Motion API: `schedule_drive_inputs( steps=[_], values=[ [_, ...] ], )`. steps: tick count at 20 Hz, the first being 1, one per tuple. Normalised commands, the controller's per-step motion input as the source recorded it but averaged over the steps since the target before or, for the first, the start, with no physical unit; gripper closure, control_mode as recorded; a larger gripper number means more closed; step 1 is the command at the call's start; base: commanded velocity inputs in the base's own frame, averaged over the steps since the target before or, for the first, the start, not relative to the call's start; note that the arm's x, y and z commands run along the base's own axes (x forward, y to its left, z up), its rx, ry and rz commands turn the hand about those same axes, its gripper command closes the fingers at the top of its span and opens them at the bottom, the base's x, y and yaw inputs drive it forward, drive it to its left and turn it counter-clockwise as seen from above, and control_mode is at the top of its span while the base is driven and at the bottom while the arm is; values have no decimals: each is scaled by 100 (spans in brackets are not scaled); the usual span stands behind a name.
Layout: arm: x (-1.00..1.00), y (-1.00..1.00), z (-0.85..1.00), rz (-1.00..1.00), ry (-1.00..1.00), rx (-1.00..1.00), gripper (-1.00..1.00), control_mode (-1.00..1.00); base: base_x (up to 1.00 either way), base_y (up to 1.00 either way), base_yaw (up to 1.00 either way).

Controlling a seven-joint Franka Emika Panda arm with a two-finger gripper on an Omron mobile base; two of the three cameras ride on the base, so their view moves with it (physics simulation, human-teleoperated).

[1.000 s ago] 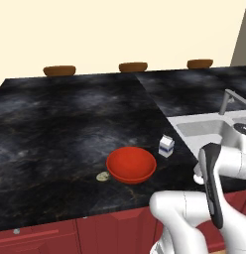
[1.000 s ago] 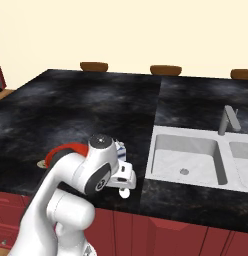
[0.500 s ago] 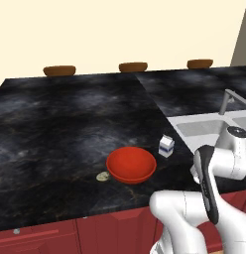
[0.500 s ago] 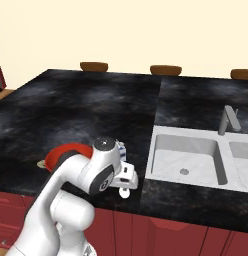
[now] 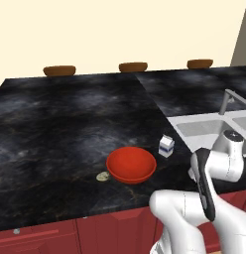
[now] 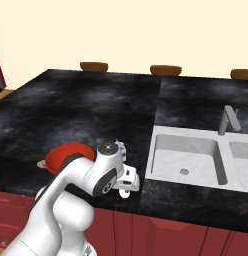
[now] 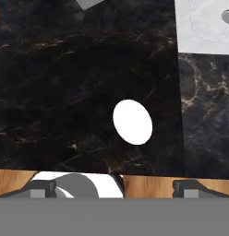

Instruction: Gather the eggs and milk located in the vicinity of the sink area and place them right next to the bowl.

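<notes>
The claw [image 7: 114, 186] hangs above the counter's front edge with its two dark fingertips [image 7: 42, 188] spread wide apart and nothing between them. The black marbled stone counter [image 5: 70, 124] carries everything. To the right is the white, faintly marbled recessed sink basin [image 6: 188, 155] with its grey bent faucet [image 6: 228, 120]. The wide glossy red round bowl [image 5: 131, 164] sits near the front edge. The small white milk carton with a blue band [image 5: 166, 146] stands upright just beside the bowl, on its sink side. The plain white oval egg [image 7: 132, 122] lies on the counter ahead of the claw, apart from its tips. The speckled beige-olive egg [image 5: 102, 176] rests at the bowl's left.
</notes>
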Motion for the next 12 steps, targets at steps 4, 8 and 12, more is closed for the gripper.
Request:
schedule_drive_inputs(
  steps=[4, 8, 12],
  values=[
    [16, -2, -19, 1, 0, 0, -100, -100, 0, 0, 0],
    [18, -9, -10, 1, 0, 0, -100, -100, 0, 0, 0],
    [15, -8, -8, 1, 0, 0, -100, -100, 0, 0, 0]
  ],
)
